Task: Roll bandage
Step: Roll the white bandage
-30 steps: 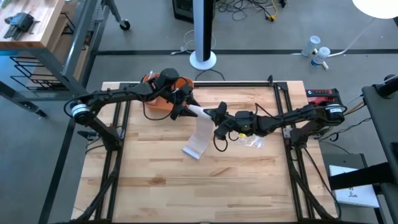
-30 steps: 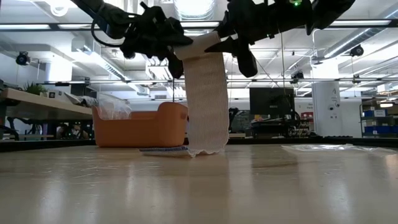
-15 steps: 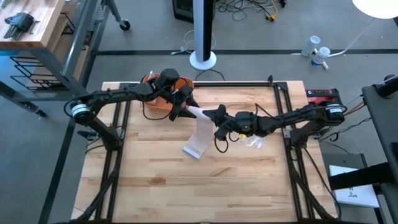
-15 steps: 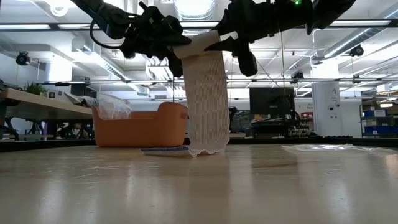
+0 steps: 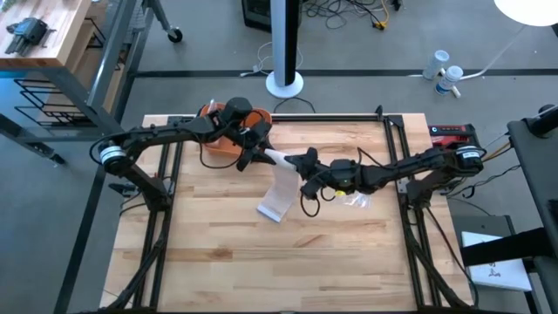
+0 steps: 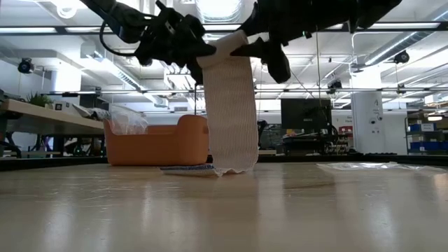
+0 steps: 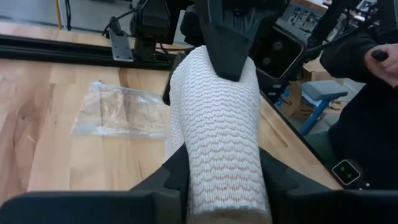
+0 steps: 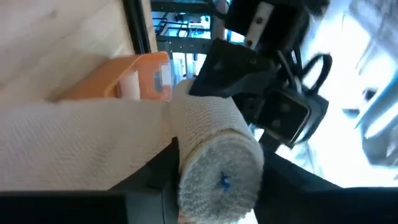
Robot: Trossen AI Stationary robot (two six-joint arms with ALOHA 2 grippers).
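Note:
A white woven bandage is partly wound into a roll, held in the air between both grippers over the middle of the table. From the roll a loose strip hangs straight down, and its lower end rests on the wooden table. My left gripper is shut on the roll's left end. My right gripper is shut on the right end. My left gripper pinches the roll's left end between its two fingers, coming level from the table's left and lying along the roll. The roll is lifted clear. My right gripper pinches the roll's right end between its two fingers, coming level from the right along the roll, which hangs level with its strip slack below.
An orange bin stands at the back left, right behind the left gripper. A clear plastic bag lies on the table below the right arm. The strip's lower end lies flat on the table. A person stands beyond the table.
My right gripper has gone up a little with its end of the roll. The hanging strip's lower end has stayed on the table.

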